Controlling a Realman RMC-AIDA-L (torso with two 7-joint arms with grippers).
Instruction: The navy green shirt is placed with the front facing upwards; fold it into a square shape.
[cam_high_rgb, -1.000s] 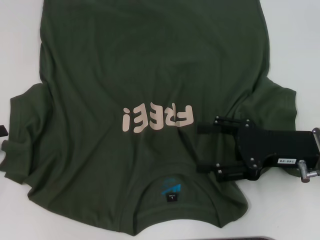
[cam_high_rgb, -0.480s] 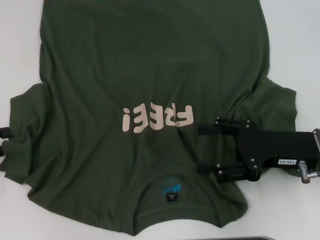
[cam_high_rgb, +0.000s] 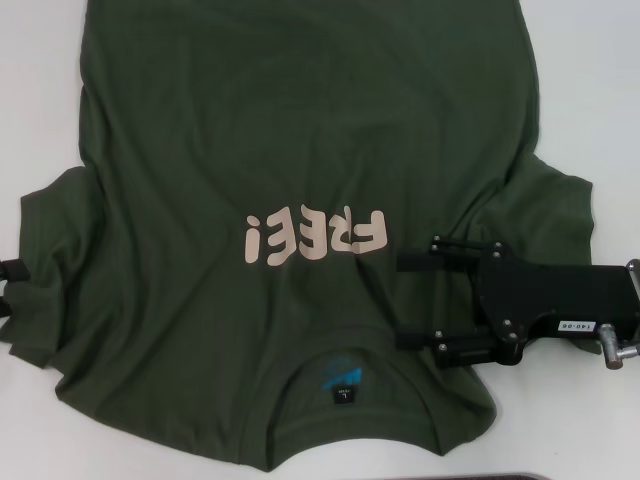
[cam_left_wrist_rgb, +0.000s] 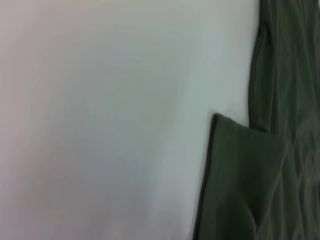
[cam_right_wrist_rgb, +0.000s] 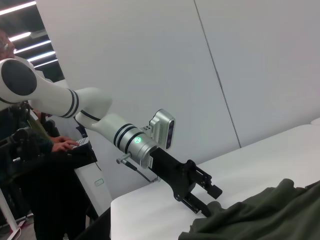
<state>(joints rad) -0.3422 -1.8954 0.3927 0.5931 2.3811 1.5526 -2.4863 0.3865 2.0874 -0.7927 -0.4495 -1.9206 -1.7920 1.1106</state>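
The navy green shirt lies spread face up on the white table, collar nearest me and the pale "FREE!" lettering upside down. My right gripper hovers open over the shirt's right shoulder area, beside the collar, its two black fingers pointing toward the lettering. My left gripper shows only as black tips at the left sleeve's edge. The right wrist view shows the left gripper open, right at the sleeve hem. The left wrist view holds the sleeve and bare table.
White table surface borders the shirt on both sides. A dark strip runs along the table's near edge. Beyond the table, a person sits at a desk by a white wall.
The left gripper's tips have crept in from the left edge toward the sleeve. The right gripper has stayed in place. The shirt lies as before.
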